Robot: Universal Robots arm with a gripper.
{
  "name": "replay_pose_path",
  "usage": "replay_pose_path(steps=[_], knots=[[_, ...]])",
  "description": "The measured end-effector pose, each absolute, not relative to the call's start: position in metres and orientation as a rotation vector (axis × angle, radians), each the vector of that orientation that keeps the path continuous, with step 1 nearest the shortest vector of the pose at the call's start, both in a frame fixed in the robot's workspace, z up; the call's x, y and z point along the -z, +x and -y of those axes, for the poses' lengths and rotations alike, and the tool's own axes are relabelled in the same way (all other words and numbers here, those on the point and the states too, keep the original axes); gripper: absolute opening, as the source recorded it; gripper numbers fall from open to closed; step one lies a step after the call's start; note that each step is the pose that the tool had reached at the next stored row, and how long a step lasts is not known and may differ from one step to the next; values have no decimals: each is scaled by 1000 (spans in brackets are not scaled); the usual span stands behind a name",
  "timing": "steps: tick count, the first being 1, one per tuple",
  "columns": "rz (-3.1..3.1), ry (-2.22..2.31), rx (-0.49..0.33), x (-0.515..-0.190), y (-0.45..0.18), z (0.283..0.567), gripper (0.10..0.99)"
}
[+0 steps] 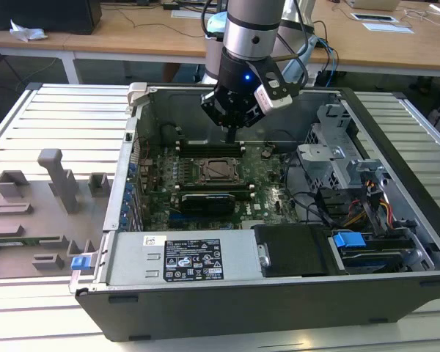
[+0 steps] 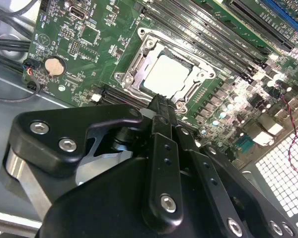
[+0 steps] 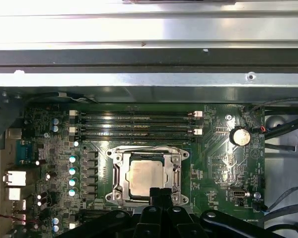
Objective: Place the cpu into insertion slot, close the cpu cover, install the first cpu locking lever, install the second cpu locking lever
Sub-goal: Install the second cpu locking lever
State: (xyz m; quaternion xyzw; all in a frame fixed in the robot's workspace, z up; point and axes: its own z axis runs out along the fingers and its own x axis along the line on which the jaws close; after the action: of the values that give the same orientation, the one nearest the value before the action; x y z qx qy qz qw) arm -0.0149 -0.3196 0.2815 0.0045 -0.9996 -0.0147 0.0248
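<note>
The cpu (image 3: 144, 177) lies flat in the insertion slot (image 3: 112, 197), its silvery-beige top showing in both wrist views (image 2: 165, 74). The cpu cover (image 3: 177, 173) is down around the chip as a silver frame (image 2: 134, 62). My gripper (image 3: 160, 192) hangs just above the socket's edge, with its black fingers (image 2: 160, 106) pressed together and nothing between them. In the exterior view the gripper (image 1: 231, 136) points down inside the open computer case, a little behind the slot (image 1: 218, 170). Whether the locking levers are latched I cannot tell.
Long memory slots (image 3: 139, 124) run beside the socket. A black card (image 1: 205, 199) lies in front of it, and a coin battery (image 3: 239, 136) sits on the board. The case holds a power supply (image 1: 183, 258) and drive cage (image 1: 352, 176). A grey fixture (image 1: 44, 213) stands at the exterior view's left.
</note>
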Motion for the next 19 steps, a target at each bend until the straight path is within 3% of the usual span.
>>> replay_pose_path(steps=[8, 19], knots=[[3092, 14, 48, -281, -18, 353, 106], [3091, 14, 58, -274, -20, 370, 106]])
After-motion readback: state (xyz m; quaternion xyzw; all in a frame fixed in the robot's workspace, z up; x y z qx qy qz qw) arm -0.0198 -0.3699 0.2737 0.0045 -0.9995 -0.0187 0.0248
